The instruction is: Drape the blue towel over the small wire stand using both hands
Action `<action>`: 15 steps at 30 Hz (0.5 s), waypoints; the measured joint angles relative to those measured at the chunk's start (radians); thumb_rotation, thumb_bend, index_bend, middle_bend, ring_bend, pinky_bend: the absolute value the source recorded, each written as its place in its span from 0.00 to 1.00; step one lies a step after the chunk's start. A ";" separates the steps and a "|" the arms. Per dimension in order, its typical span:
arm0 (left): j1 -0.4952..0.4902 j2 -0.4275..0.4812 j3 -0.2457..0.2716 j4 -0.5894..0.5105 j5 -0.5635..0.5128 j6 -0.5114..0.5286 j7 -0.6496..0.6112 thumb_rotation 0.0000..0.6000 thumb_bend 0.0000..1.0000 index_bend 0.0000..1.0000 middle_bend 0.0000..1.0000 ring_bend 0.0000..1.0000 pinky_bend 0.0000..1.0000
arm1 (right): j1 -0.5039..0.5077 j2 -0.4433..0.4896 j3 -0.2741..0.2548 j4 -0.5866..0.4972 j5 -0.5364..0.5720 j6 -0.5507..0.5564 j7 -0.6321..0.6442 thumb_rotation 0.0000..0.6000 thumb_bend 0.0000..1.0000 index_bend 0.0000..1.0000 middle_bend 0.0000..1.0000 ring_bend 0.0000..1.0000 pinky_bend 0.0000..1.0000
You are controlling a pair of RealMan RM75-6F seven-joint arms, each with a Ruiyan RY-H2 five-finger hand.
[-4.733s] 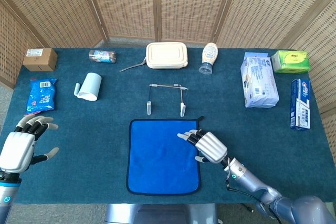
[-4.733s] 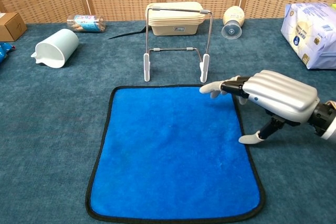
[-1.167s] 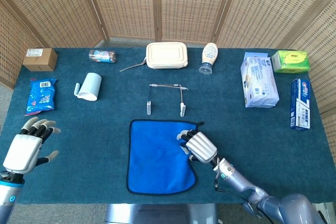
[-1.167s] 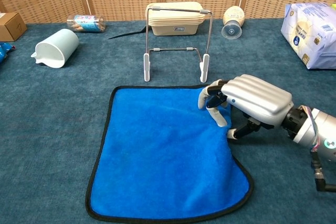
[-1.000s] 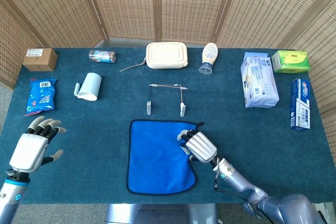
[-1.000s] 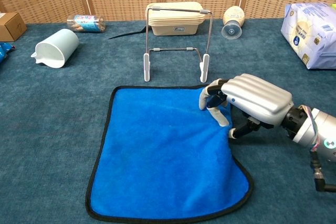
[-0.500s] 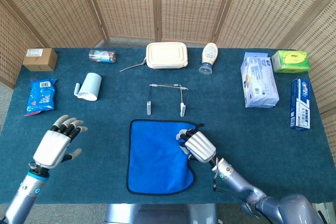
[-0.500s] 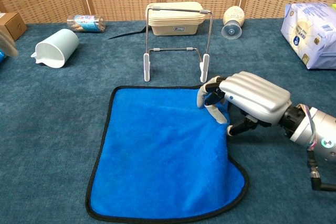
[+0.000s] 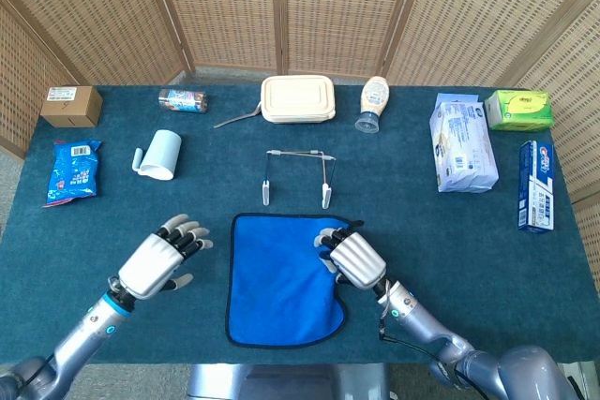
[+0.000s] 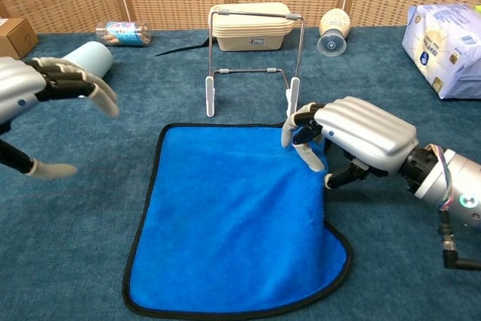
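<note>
Blue towel (image 10: 233,223), a soft microfibre cloth with a thin black border, lies flat on the teal-carpeted bench (image 9: 450,241), near the front edge and just in front of the small wire stand (image 10: 254,62). It looks light and limp, so it should sag and fold wherever it is unsupported; lifted by one corner alone it would likely hang in a bunch. The sensible places to take hold are the two far corners, nearest the stand, so the far edge can be carried up and over the top bar.

The right hand (image 10: 353,134) is at the far right corner with its fingers curled in and a fold of the cloth pinched under them; the right edge near that corner is pulled inward and the near right corner is rounded off by the drag. The left hand (image 9: 161,259) hovers over the bench just left of the towel, fingers spread and holding nothing, apart from the cloth.

The stand is a thin bent-wire frame with white feet, upright and bare, and probably light enough to tip if the cloth drags against it. Behind it sit a cream lidded lunch box (image 9: 298,98) and an upturned squeeze bottle (image 9: 372,104); a pale blue mug (image 9: 159,154) lies on its side to the left.
</note>
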State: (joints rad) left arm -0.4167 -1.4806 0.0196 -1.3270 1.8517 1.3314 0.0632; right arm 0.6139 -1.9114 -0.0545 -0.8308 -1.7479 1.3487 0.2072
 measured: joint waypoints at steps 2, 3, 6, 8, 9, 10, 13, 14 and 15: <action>-0.014 -0.016 0.010 0.026 0.010 -0.004 -0.023 1.00 0.07 0.29 0.26 0.23 0.17 | -0.001 0.002 0.000 -0.002 0.001 -0.001 -0.002 1.00 0.43 0.72 0.40 0.30 0.45; -0.019 -0.023 0.014 0.036 0.014 -0.005 -0.031 1.00 0.07 0.28 0.26 0.22 0.17 | -0.001 0.003 -0.001 -0.004 0.001 -0.002 -0.003 1.00 0.43 0.72 0.40 0.30 0.45; -0.031 -0.048 0.024 0.074 0.021 -0.006 -0.055 1.00 0.07 0.28 0.26 0.22 0.17 | -0.002 0.005 -0.002 -0.007 0.001 -0.004 -0.005 1.00 0.42 0.72 0.40 0.30 0.45; -0.038 -0.067 0.032 0.101 0.025 -0.006 -0.071 1.00 0.07 0.28 0.25 0.21 0.17 | -0.003 0.005 -0.001 -0.008 0.003 -0.005 -0.005 1.00 0.43 0.72 0.40 0.30 0.45; -0.041 -0.075 0.035 0.113 0.026 -0.006 -0.077 1.00 0.07 0.28 0.25 0.21 0.17 | -0.004 0.005 -0.001 -0.009 0.003 -0.006 -0.005 1.00 0.43 0.72 0.40 0.30 0.45; -0.044 -0.083 0.038 0.124 0.027 -0.006 -0.082 1.00 0.07 0.28 0.25 0.21 0.17 | -0.004 0.005 -0.002 -0.009 0.003 -0.007 -0.005 1.00 0.43 0.72 0.40 0.30 0.45; -0.053 -0.109 0.049 0.161 0.033 -0.005 -0.094 1.00 0.07 0.27 0.25 0.20 0.16 | -0.005 0.004 -0.002 -0.009 0.004 -0.008 -0.006 1.00 0.43 0.71 0.40 0.30 0.45; -0.057 -0.119 0.052 0.175 0.036 -0.003 -0.098 1.00 0.07 0.27 0.25 0.20 0.16 | -0.005 0.003 -0.003 -0.009 0.004 -0.009 -0.006 1.00 0.43 0.71 0.40 0.30 0.45; -0.059 -0.125 0.055 0.185 0.039 0.000 -0.100 1.00 0.07 0.26 0.25 0.20 0.16 | -0.006 0.004 -0.003 -0.010 0.004 -0.010 -0.006 1.00 0.43 0.71 0.40 0.30 0.45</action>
State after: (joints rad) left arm -0.4758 -1.6060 0.0744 -1.1419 1.8910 1.3312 -0.0365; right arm 0.6083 -1.9077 -0.0576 -0.8403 -1.7437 1.3390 0.2012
